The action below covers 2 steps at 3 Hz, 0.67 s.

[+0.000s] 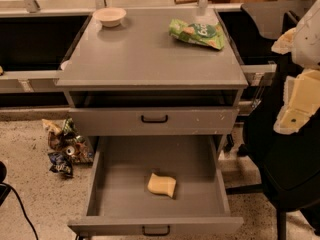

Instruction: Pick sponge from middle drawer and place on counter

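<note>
The pale yellow sponge [161, 185] lies flat in the pulled-out middle drawer [125, 174], a little right of its centre and toward the front. The drawer is wide open, with its black handle at the bottom edge of the view. The grey counter [145, 54] is the cabinet top above it. My gripper [291, 71] is at the far right edge, level with the counter's front edge and well to the right of the cabinet. Its cream-yellow pads [300, 101] stand apart; it is open and holds nothing.
A white bowl [109, 16] sits at the counter's back left and a green snack bag [198, 33] at its back right. The drawer above [154, 119] is shut. Black recessed basins [35, 39] flank the cabinet. Crumpled wrappers [62, 146] lie on the floor at the left. A dark chair-like shape [290, 179] stands at the right.
</note>
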Available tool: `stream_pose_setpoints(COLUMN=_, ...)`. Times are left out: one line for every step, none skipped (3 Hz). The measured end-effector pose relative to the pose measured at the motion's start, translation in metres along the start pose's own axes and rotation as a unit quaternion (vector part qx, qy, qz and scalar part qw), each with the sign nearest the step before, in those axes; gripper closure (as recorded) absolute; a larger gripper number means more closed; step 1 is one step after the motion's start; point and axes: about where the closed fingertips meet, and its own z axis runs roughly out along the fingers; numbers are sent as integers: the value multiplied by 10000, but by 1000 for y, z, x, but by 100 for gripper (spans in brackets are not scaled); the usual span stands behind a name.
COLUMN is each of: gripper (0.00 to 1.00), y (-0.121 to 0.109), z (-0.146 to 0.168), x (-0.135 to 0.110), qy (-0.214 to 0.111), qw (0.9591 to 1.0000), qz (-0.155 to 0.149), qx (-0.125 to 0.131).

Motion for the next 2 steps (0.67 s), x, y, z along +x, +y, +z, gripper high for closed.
stream_pose_setpoints(gripper=0, y=0, z=0, x=0, qy=-1, qw=10000, qz=0, qx=0)
stream_pose_setpoints(gripper=0, y=9, z=24, x=0, qy=-274, qw=9996, qz=77, qx=-16)
